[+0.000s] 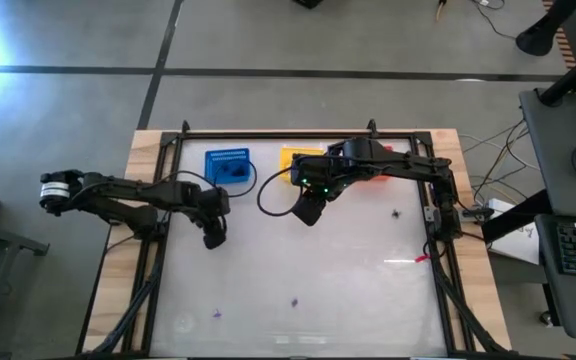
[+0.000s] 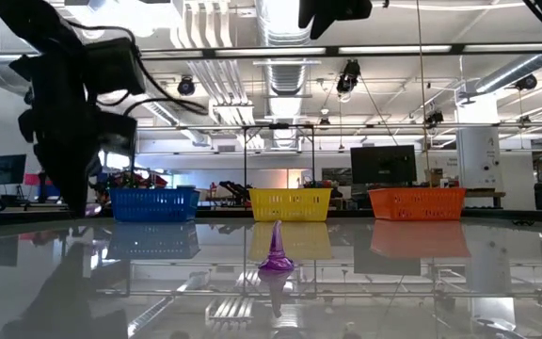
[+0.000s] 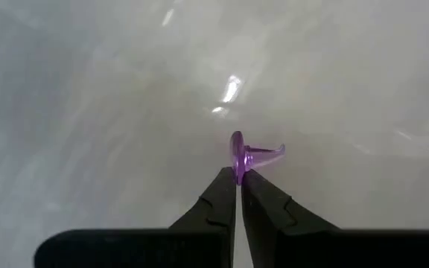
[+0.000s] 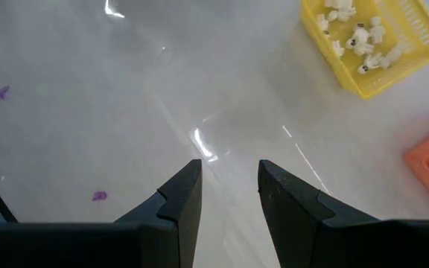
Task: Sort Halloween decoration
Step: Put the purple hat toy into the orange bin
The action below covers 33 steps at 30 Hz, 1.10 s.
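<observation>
Left gripper (image 3: 238, 179) jaws pinched a purple trinket (image 3: 248, 155) by its edge at the tips; marginal hold, so I'd lift slowly; right gripper (image 4: 229, 182) jaws spread, empty.

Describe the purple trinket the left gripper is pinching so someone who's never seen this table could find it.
Start at the blue basket on the table's far edge, then drop to the left gripper just in front of it. Clamped at the fingertips is a tiny purple trinket, a flat disc with a small pointed stub. Unlike the other purple pieces lying loose near the front edge, this one is held.
</observation>
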{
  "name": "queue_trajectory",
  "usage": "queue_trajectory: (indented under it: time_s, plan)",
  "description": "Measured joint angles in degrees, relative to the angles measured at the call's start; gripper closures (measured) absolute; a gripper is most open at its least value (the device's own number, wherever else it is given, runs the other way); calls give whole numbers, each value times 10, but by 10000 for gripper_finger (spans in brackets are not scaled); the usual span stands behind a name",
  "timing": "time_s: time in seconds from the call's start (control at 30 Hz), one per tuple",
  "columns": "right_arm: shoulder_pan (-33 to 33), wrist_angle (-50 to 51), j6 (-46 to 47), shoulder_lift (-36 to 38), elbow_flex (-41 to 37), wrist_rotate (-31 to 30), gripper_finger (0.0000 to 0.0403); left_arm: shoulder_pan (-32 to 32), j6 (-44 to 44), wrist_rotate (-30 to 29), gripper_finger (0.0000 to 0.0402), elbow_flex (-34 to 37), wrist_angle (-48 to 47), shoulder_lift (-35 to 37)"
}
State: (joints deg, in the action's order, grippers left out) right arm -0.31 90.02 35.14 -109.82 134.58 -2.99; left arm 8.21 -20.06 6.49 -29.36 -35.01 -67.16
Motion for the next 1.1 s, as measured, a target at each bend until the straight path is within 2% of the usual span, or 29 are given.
queue_trajectory:
  time_s: [0.3, 0.5, 0.7, 0.87, 1.1]
  plan:
    - [35, 0, -52, 0, 0, 27, 277, -1, 75, 75, 401, -72, -6, 41]
    - [63, -25, -54, 0, -4, -45, 277, -3, 122, 95, 401, -141, -10, 46]
    - [72, -172, -65, 0, -36, -46, 277, -3, 158, 92, 401, -190, -10, 46]
    - [76, -298, -156, 0, -88, -40, 277, -4, 191, 92, 402, -213, -10, 46]
    - [74, -397, -242, 0, -176, -36, 284, -6, 214, 92, 402, -224, -3, 46]
